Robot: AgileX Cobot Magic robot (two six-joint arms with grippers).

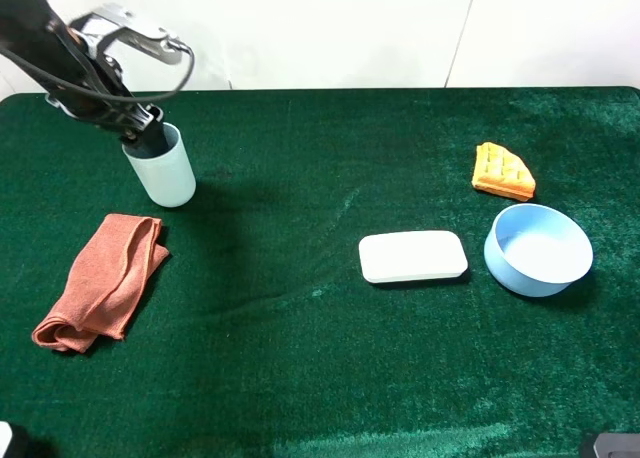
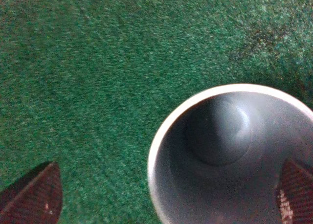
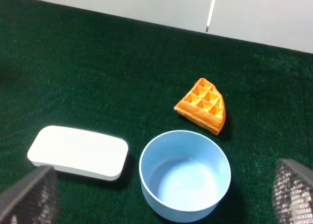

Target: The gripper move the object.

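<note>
1. Cup first: the tall pale blue-grey plastic cup (image 1: pixel 165 168) stands upright at the far left of the green bench (image 1: pixel 300 358), just behind an orange cloth (image 1: pixel 105 278).
2. The left arm's fingers (image 2: pixel 293 194) are spread wide, one inside the cup and one outside, not squeezing.
3. So grabbing and moving are still left, I think.
4. The right fingers (image 3: pixel 293 190) are spread wide too.
5. No writing shows anywhere.

Black left arm (image 1: pixel 40 38) showing a grey-silver bracket (image 1: pixel 125 26) near its wrist, thin black cables (image 1: pixel 150 90) looping beside that bracket, left gripper (image 2: pixel 161 197) wearing dark ribbed finger pads (image 2: pixel 34 197), right gripper (image 3: pixel 161 197) wearing grey textured pads (image 3: pixel 293 190)
</note>
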